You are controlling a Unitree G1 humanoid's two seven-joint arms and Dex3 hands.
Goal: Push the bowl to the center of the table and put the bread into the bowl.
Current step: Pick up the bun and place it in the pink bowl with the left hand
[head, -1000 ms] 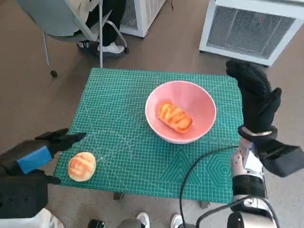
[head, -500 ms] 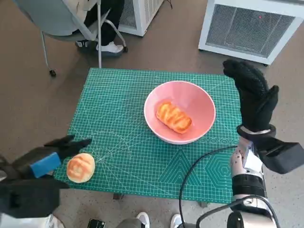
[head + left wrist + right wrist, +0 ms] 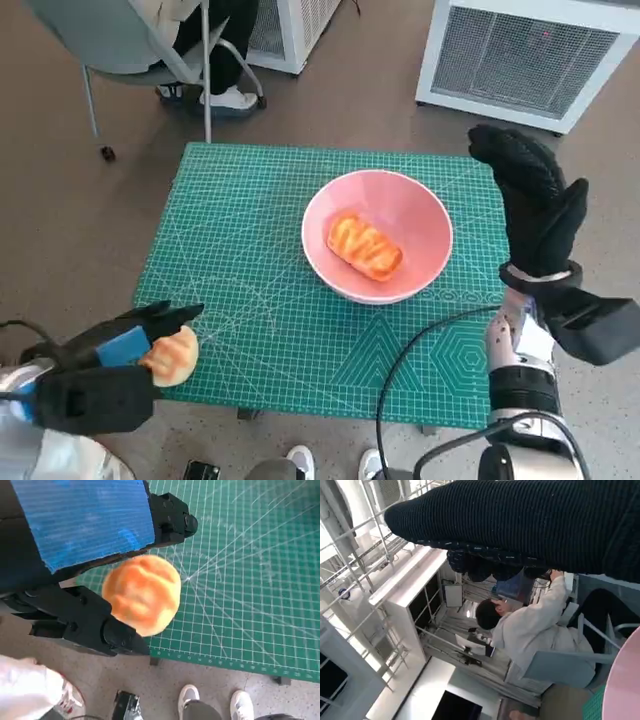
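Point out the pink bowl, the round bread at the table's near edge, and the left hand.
pink bowl [image 3: 420,205]: head view, bare inner wall.
round bread [image 3: 142,595]: left wrist view, middle of its crust.
left hand [image 3: 100,375]: head view, middle of the hand.

Round bun half hidden behind left hand in head view. Pink bowl cut off by right wrist view's edge. Chair cropped at top.

Pink bowl smooth, slightly glossy, looks plastic or ceramic. Green mat under bowl matt, printed white grid. Right hand beside bowl in ribbed knit cloth. Left hand hard black plastic, matt blue tape.
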